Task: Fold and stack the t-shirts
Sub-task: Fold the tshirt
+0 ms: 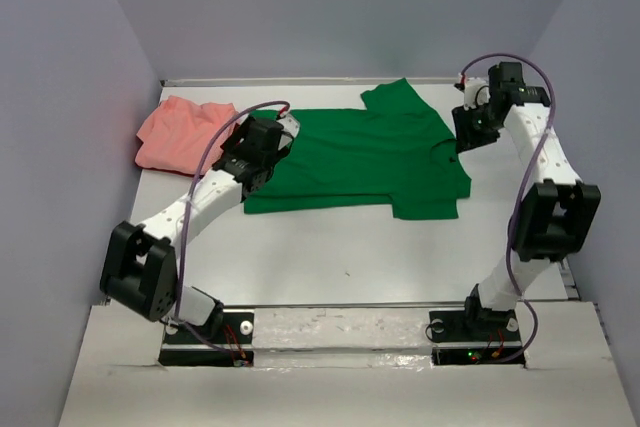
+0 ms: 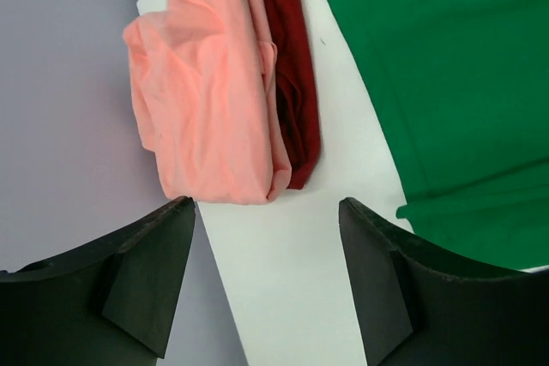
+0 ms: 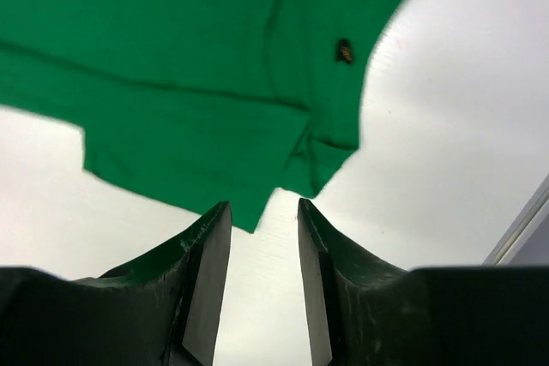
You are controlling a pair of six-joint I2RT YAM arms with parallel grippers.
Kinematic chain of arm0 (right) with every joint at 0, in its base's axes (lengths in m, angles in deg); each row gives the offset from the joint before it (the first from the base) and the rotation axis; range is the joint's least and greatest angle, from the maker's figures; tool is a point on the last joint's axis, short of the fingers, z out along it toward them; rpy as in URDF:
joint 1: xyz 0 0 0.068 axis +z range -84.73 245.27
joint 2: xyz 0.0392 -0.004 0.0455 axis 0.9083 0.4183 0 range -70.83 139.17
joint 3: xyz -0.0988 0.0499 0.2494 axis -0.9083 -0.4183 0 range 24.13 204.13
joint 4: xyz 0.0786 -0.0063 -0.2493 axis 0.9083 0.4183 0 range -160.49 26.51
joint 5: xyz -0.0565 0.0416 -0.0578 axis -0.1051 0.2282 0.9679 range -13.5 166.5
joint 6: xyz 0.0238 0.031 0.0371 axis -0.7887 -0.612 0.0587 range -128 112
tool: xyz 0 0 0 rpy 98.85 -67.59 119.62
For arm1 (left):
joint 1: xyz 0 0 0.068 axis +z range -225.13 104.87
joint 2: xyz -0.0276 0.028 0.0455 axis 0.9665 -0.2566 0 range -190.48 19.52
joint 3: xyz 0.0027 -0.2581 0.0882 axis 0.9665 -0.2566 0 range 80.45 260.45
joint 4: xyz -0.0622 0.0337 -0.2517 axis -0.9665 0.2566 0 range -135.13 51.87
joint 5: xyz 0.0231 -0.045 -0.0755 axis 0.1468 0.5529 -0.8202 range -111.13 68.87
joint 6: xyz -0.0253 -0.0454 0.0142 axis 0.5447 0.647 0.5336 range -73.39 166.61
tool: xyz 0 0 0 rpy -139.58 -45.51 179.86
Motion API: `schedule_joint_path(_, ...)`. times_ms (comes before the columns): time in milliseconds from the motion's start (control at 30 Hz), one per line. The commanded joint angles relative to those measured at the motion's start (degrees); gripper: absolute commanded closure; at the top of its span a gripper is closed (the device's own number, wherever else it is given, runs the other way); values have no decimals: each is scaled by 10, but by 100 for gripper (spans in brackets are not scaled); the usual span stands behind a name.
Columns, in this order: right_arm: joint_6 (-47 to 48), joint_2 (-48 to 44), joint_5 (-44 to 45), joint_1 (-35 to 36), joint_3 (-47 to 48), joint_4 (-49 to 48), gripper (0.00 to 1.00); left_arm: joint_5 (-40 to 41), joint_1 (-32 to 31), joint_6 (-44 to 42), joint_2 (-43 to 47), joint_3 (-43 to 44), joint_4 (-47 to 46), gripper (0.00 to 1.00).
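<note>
Here, a green t-shirt (image 1: 360, 162) lies spread flat on the counter (image 1: 350, 267), just past centre toward 12 o'clock, with its hem at 9 o'clock and its collar at 3 o'clock. A salmon-pink t-shirt (image 1: 180, 132) sits crumpled at 10 o'clock. The jaws of the left arm (image 1: 195, 205) hang wide and empty over the hem end. Those of the right arm (image 1: 535, 147) stand narrowly parted, holding nothing, above the collar end. The step in hand looks to be the first fold of the green shirt, which is laid out but not yet folded. The next move likely calls for each arm to drop onto an edge, pinch the cloth and carry it across. The left wrist view shows a dark red cloth (image 2: 296, 83) tucked against the pink one, and the right wrist view picks out the small dark neck label (image 3: 343, 51)
</note>
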Motion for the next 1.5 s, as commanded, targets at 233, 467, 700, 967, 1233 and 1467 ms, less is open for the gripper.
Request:
schedule_joint_path(233, 200, -248, -36, 101, -304, -73, 52, -115, 98, 51, 210, -102, -4, 22)
schedule_joint_path(467, 276, -236, 27, 101, -369, -74, 53, -149, 156, 72, 258, -133, 18, 22)
schedule_joint_path(700, 297, -189, 36, 112, -385, -101, 54, -188, 191, 73, 294, -152, 21, 21)
schedule_joint_path(967, 284, -105, 23, 130, -363, -130, 52, -212, 207, 77, 270, -147, 31, 21)
schedule_joint_path(1233, 264, -45, 20, 164, -327, -142, 50, -218, 207, 76, 250, -142, 33, 21)
schedule_joint_path(1467, 254, -1, 27, 174, -301, -150, 49, -225, 207, 78, 225, -131, 41, 21)
